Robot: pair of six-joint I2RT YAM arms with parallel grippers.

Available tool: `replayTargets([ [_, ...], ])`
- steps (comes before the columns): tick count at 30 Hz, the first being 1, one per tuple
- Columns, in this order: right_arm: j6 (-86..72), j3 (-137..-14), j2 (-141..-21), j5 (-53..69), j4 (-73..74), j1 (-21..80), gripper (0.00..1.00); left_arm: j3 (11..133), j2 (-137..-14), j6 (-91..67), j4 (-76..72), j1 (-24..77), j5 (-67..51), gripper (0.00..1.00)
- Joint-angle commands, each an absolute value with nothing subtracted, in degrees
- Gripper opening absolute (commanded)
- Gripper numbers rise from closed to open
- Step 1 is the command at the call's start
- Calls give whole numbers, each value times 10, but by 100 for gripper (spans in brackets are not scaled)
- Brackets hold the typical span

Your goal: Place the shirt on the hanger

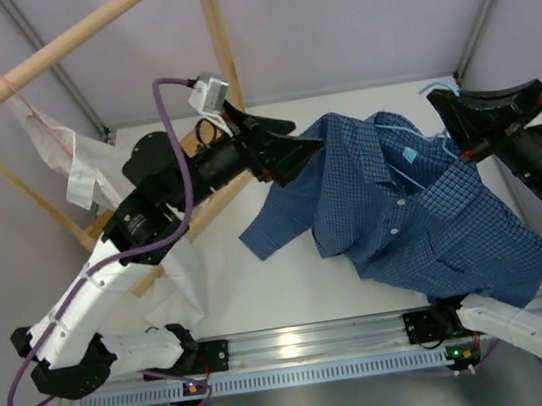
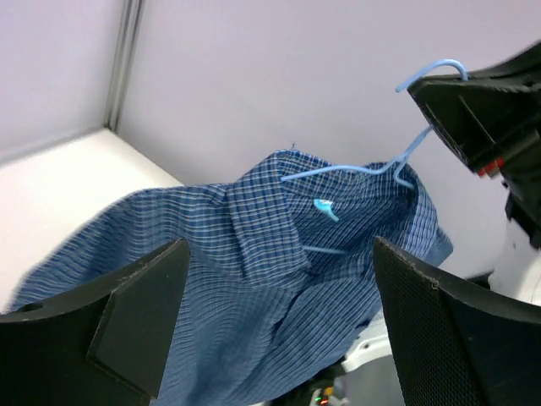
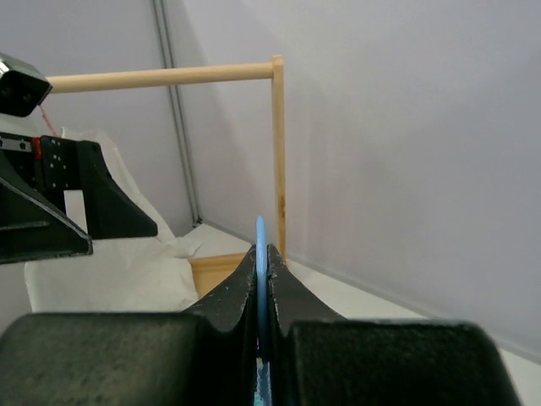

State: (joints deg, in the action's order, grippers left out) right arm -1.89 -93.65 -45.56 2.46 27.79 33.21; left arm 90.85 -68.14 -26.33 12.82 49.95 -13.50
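The blue checked shirt [image 1: 425,222] hangs draped over the light-blue wire hanger [image 1: 412,146], with one sleeve trailing left. My right gripper [image 1: 450,122] is shut on the hanger's hook and holds it above the table. In the right wrist view the hook [image 3: 261,233] stands edge-on between that gripper's [image 3: 261,258] closed fingers. My left gripper [image 1: 298,144] is wide open at the shirt's left shoulder. In the left wrist view this gripper [image 2: 279,245] frames the shirt [image 2: 254,288], with collar and hanger [image 2: 355,169] beyond. I cannot tell whether the fingers touch the cloth.
A wooden rack [image 1: 216,29] stands at the back left. A white garment [image 1: 73,160] hangs there on a pinkish-red hanger [image 1: 37,115]. An aluminium rail [image 1: 310,339] runs along the near edge between the arm bases. White cloth lies under the left arm [image 1: 185,276].
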Motion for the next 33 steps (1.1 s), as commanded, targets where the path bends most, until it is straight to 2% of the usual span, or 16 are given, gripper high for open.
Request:
replayTargets([
  [1, -4, -922, -469, -1, 260, 331, 0, 918, -751, -355, 163, 570, 66, 92],
  [3, -4, -903, -470, -25, 244, 331, 0, 932, -782, -363, 176, 611, 170, 92],
  [7, -4, -885, -482, -55, 236, 331, 0, 1010, -857, -355, 233, 651, 277, 90],
  [12, -4, -865, -494, -69, 231, 331, 0, 1082, -925, -342, 295, 679, 350, 88],
  [14, -5, -856, -495, -74, 223, 331, 0, 1081, -935, -345, 305, 683, 373, 83],
  [15, -5, -848, -494, -75, 220, 332, 0, 1076, -940, -348, 305, 683, 374, 83],
  [19, -5, -836, -496, -69, 210, 334, 0, 1069, -959, -352, 305, 683, 383, 70],
  [20, -5, -832, -495, -67, 208, 335, 0, 1071, -962, -352, 305, 682, 384, 61],
  [22, -11, -825, -491, -58, 202, 336, 0, 1081, -974, -349, 305, 681, 382, 56],
  [28, -16, -817, -491, -54, 200, 336, 0, 1095, -985, -356, 304, 679, 355, 55],
  [31, -19, -817, -495, -48, 196, 337, 0, 1094, -987, -366, 304, 679, 338, 63],
  [33, -25, -816, -498, -44, 194, 337, 0, 1093, -991, -372, 304, 679, 332, 59],
])
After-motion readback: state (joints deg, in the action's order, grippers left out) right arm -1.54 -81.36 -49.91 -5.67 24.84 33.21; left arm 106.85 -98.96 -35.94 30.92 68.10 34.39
